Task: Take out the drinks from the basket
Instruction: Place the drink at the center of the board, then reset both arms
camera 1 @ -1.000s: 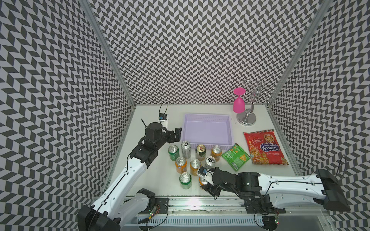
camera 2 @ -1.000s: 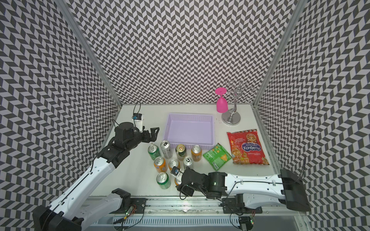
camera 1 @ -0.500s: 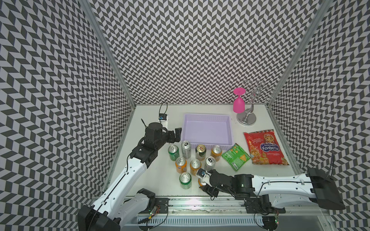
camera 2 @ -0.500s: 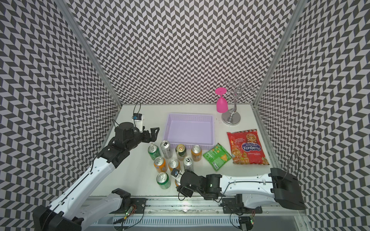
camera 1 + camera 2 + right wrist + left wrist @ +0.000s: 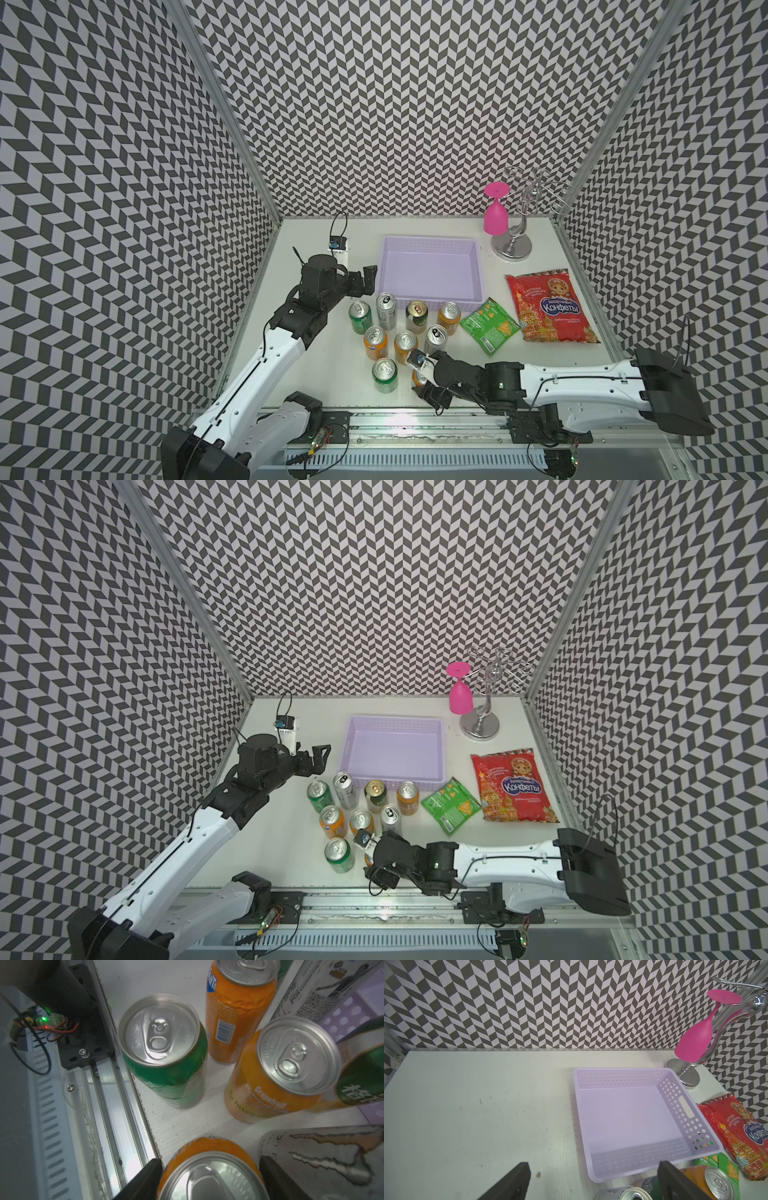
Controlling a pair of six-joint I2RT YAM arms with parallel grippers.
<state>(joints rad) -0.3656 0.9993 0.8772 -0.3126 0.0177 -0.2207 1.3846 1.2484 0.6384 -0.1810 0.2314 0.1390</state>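
In both top views the soda cans (image 5: 406,341) (image 5: 360,820) stand upright on the table (image 5: 340,386), in front of the lilac basket (image 5: 430,240) (image 5: 395,720). In the left wrist view the left gripper (image 5: 593,1164) gapes wide beside the basket. In the right wrist view the right gripper (image 5: 209,1160) straddles an orange can (image 5: 212,1177); whether it presses the can cannot be told.

table (image 5: 340,374): white | on it: basket (image 5: 432,245), cans (image 5: 384,374), green bag (image 5: 490,328), red bag (image 5: 548,307), chrome stand (image 5: 512,248)

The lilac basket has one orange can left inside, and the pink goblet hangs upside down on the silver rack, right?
Not quite: the basket is empty, as the left wrist view shows. The pink goblet does hang upside down on the silver rack.
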